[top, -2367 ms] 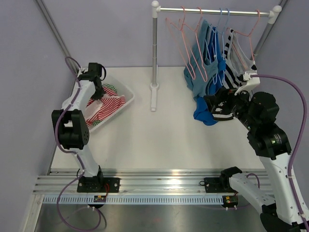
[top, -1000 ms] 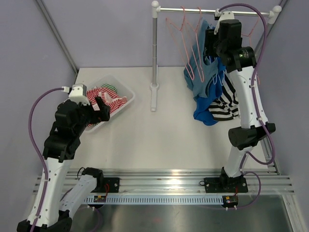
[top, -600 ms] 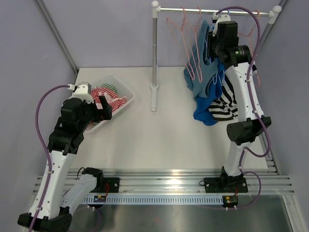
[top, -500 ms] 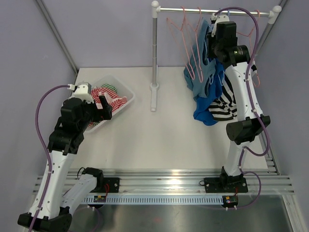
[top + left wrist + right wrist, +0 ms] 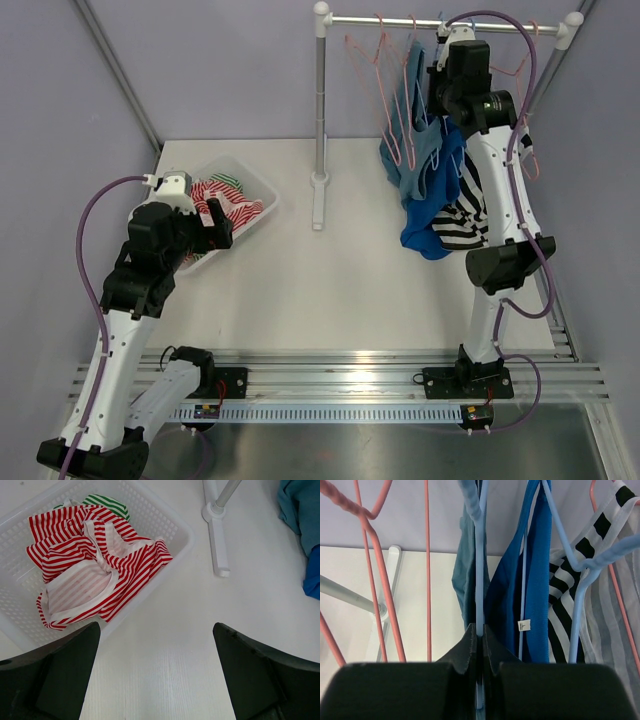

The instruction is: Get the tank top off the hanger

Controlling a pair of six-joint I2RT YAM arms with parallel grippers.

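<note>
A teal tank top (image 5: 462, 575) hangs on a light blue hanger (image 5: 479, 555) from the rail (image 5: 440, 20). High at the rail, my right gripper (image 5: 480, 630) (image 5: 437, 75) is shut on that hanger's thin wire, just beside the teal fabric. A royal blue tank top (image 5: 537, 595) hangs to its right on another blue hanger, then a black-and-white striped top (image 5: 565, 615). In the top view the teal top (image 5: 405, 165) drapes down over the blue one (image 5: 430, 225). My left gripper (image 5: 156, 630) (image 5: 215, 220) hovers open over the table beside the basket, with nothing in it.
Bare pink hangers (image 5: 427, 570) hang left of the teal top. The rack's pole (image 5: 320, 100) and foot (image 5: 217, 555) stand at the table's back middle. A white basket (image 5: 185, 530) at the left holds red-striped clothes (image 5: 95, 565).
My right gripper has closed on the light blue hanger's wire after moving level to the rail. The left arm has come back from the basket and risen.
</note>
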